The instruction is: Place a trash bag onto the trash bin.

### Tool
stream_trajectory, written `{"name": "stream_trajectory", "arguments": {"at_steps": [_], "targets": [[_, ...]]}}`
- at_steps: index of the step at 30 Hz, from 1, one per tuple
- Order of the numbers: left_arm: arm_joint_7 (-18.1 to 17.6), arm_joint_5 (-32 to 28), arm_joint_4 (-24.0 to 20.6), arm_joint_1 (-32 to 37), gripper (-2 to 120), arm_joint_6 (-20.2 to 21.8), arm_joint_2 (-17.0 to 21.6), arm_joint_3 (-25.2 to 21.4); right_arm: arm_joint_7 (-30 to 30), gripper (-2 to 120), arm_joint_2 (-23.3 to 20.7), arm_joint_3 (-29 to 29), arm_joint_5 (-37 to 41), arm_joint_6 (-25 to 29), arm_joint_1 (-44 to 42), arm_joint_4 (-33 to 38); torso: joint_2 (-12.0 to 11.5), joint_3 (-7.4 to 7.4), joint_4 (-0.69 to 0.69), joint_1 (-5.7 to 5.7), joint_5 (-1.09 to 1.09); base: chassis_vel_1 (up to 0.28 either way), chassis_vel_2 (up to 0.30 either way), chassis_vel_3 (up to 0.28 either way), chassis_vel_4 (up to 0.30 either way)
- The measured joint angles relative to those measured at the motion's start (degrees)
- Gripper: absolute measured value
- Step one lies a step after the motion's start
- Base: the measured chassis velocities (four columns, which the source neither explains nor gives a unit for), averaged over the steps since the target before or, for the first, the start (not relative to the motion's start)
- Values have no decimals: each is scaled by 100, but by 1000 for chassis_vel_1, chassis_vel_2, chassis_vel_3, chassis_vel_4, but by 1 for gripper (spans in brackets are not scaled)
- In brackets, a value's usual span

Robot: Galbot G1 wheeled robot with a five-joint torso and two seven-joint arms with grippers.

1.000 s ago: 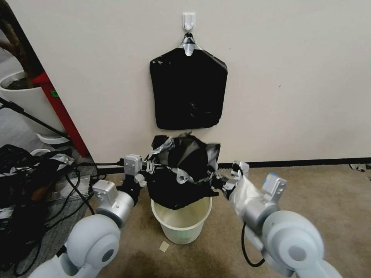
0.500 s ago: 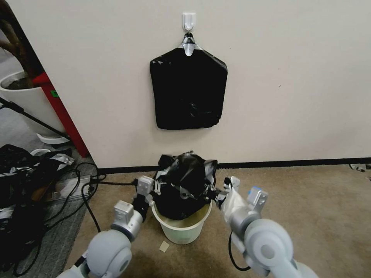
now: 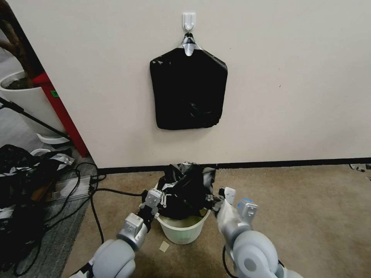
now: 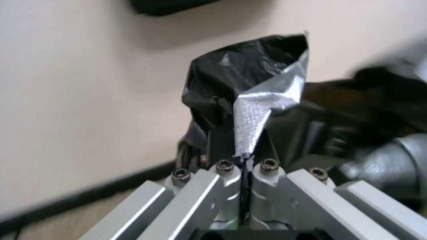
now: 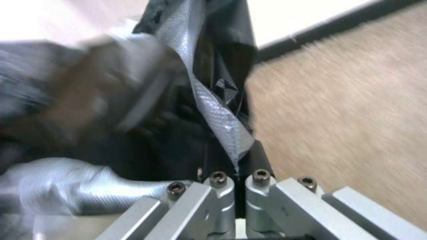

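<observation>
The crinkly black trash bag (image 3: 185,191) sits bunched in the mouth of the cream-white trash bin (image 3: 181,229), its lower part inside the rim. My left gripper (image 3: 162,199) is shut on the bag's left edge, right at the bin's rim. On the opposite side, my right gripper (image 3: 211,200) is shut on the bag's right edge. The left wrist view shows the trash bag (image 4: 249,110) pinched as a grey stretched strip between the closed fingers (image 4: 227,173). In the right wrist view the trash bag (image 5: 218,116) is likewise pinched between closed fingers (image 5: 260,181).
A flat black pack of bags (image 3: 188,90) hangs from a white wall hook above the bin. Cables and dark clutter (image 3: 34,181) lie on the floor to the left, with a white plant pot (image 3: 27,100) behind. Carpet to the right is open.
Both grippers have lowered the bag from above the bin down into its mouth, and both arms have dropped and drawn closer to the bin's rim.
</observation>
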Motion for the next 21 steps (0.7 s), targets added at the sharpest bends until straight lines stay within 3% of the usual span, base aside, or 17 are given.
{"name": "stream_trajectory", "arguments": {"at_steps": [1, 2, 5, 8, 17, 21], "targets": [[-538, -276, -214, 183, 0, -1, 104, 145, 200, 0, -157, -28, 131, -23, -190, 172, 0, 0, 0, 0, 0, 0, 0, 0, 0], [-861, -440, -375, 371, 0, 1, 184, 235, 301, 0, -249, -60, 193, -23, -362, 271, 0, 0, 0, 0, 0, 0, 0, 0, 0], [-1045, -501, -467, 509, 0, 8, 234, 293, 346, 0, -293, -107, 207, -6, -496, 300, 0, 0, 0, 0, 0, 0, 0, 0, 0], [-1432, -612, -662, 744, 0, 270, 398, 470, 425, 0, -306, -318, 113, 91, -705, 214, 0, 0, 0, 0, 0, 0, 0, 0, 0], [-1786, -777, -717, 702, 0, 901, 707, 472, 419, 0, -321, -724, -83, -226, -494, -18, 0, 0, 1, 0, 0, 0, 0, 0, 0], [-1828, -823, -180, 445, 0, 1073, 453, 536, 355, 0, -281, -910, -318, -502, -192, -361, 0, 0, 1, 0, -1, 0, 0, 0, 0]]}}
